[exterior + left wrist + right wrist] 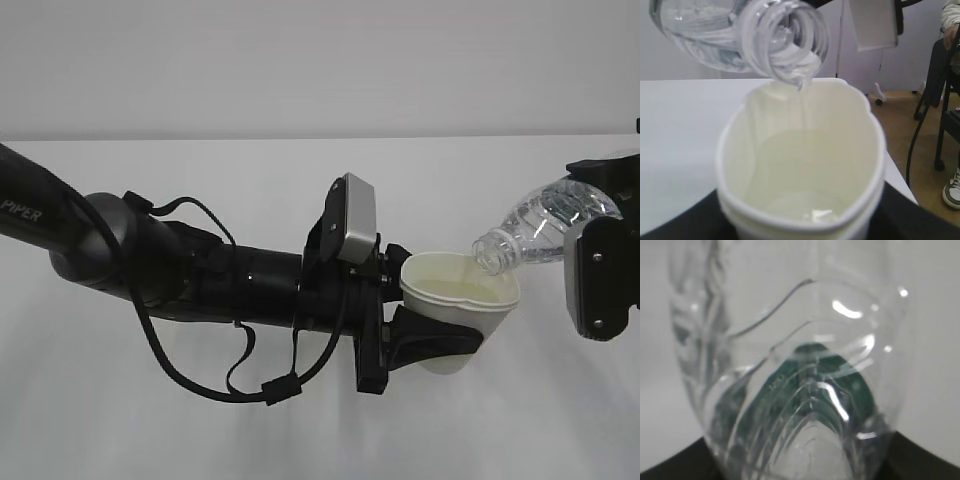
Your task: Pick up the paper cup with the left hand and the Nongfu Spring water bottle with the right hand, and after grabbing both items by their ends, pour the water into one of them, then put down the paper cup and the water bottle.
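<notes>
My left gripper (432, 318) is shut on the lower part of the paper cup (462, 300) and holds it upright above the table. My right gripper (598, 222) is shut on the base end of the Nongfu Spring water bottle (545, 225), which is tilted with its open neck just over the cup's rim. In the left wrist view the bottle neck (785, 40) hangs over the cup (725, 150), a thin stream of water (801, 97) falls from it, and water (805, 170) lies in the cup. The right wrist view looks along the clear bottle (800, 340) at its green label (815, 385).
The white table (300, 430) lies under both arms, with a pale wall behind. In the left wrist view the table's right edge (897, 175) gives way to brown floor with black chair legs (940, 125) and a person's shoe (952, 190).
</notes>
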You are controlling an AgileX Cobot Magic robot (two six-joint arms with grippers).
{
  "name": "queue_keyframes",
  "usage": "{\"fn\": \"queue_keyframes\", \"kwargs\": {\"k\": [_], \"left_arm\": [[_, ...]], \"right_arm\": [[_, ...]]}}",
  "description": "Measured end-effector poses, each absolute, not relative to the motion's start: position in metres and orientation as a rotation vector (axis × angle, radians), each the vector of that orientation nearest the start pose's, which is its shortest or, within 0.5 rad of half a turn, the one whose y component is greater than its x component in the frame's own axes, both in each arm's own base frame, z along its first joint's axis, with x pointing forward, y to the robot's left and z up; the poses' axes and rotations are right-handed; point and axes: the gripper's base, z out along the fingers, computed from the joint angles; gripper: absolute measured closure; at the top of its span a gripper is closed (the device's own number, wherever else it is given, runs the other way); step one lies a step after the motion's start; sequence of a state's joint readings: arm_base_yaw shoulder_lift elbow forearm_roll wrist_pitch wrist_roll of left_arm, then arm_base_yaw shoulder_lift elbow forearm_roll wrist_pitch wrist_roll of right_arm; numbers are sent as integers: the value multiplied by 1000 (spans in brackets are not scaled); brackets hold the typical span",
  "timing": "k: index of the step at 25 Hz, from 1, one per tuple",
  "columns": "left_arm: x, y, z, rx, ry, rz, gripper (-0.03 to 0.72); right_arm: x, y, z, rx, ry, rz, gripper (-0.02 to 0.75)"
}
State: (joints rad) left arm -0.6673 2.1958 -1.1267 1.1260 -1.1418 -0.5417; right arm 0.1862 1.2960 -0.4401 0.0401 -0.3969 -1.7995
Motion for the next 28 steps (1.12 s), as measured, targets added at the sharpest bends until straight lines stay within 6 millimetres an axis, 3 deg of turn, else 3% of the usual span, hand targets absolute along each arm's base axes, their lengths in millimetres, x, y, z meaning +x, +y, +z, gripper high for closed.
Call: {"fn": "queue_keyframes", "kwargs": {"k": [28], "left_arm": [[272,-309,121,1357,1276,-1201,298]], "right_arm": [[237,43,213,-1730,1186,-1026,345]]}}
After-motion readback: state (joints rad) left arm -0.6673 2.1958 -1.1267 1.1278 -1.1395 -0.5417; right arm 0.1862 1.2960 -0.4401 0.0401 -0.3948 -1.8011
